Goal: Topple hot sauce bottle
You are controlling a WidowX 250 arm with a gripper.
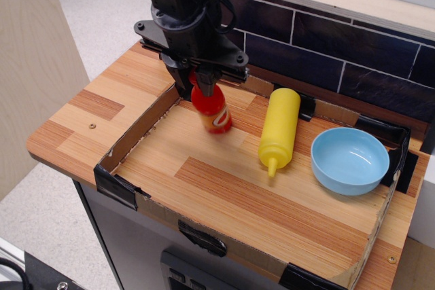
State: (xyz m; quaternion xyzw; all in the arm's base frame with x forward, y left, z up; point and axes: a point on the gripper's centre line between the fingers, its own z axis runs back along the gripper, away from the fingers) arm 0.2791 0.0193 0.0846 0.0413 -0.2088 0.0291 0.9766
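Note:
The hot sauce bottle (211,109) is red with an orange-yellow label. It hangs tilted from my gripper (202,81), base pointing down and to the right, over the back left of the wooden tray (224,188). The gripper is shut on the bottle's neck and cap, which the black fingers hide. I cannot tell whether the base touches the wood.
A yellow squeeze bottle (279,129) lies on its side in the tray, nozzle toward the front. A light blue bowl (349,160) stands at the right. Low cardboard walls (136,135) edge the tray. A dark tiled backsplash (326,45) rises behind.

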